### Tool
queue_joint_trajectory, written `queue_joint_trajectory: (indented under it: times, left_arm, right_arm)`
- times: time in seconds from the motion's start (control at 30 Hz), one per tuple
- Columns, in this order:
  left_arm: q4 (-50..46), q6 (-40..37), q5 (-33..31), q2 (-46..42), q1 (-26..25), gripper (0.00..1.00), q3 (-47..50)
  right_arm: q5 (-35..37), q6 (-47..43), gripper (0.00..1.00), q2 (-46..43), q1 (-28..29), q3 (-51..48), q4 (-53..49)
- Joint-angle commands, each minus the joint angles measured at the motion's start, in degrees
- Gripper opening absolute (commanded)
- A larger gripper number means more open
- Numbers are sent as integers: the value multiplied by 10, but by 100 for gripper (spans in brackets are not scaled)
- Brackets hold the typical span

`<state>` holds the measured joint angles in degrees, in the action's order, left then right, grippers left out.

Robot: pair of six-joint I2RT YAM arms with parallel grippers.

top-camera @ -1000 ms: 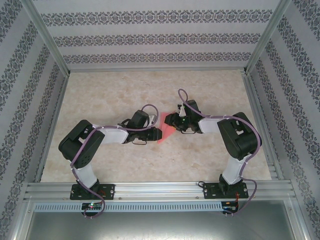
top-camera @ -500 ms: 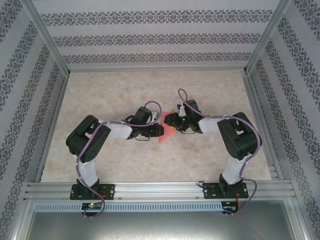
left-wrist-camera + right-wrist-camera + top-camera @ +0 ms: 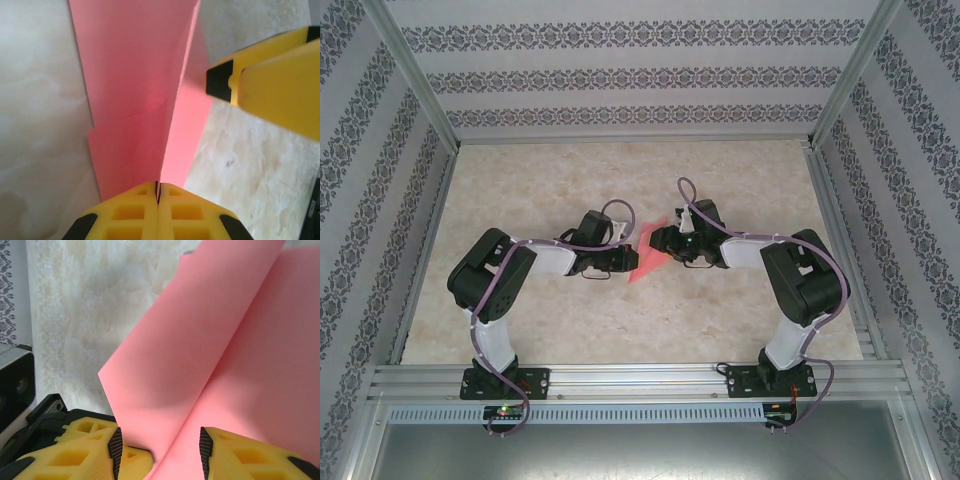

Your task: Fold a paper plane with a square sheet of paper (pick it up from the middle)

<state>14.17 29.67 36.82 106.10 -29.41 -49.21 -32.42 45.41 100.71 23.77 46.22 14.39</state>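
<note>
1. Closest in the left wrist view, the left hand is fully closed. Its yellow fingers pinch the near end of the crease in the sheet of paper. This grip probably anchors the fold so it cannot spring apart.
2. Just beyond those fingers, the salmon-pink sheet spreads into two flaps along one centre fold. It rests on the surface with a flap raised and sits between the two arms near the surface's middle.
3. Farther along, the right hand stands about half open. Its fingers sit on either side of the fold without visibly clamping it. It looks placed there to steady or take over the crease.
</note>
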Motion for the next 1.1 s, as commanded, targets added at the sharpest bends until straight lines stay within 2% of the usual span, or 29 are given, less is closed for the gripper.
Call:
queue_joint_trajectory:
  times: [0.0,0.2,0.4,0.6,1.07]
  left_arm:
    - [12,-50,50,-23,14,3,16]
    - [63,-19,66,-13,28,3,41]
    - [79,8,75,-2,36,2,47]
    - [83,33,78,12,39,2,42]
    - [-30,31,95,31,40,0,-14]
  right_arm:
    - [6,-29,48,-17,6,11,-22]
    - [4,-23,48,8,20,25,-24]
    - [-2,-16,53,37,32,59,-34]
    - [21,-12,54,55,36,79,-66]
    - [72,-15,53,35,34,68,-102]
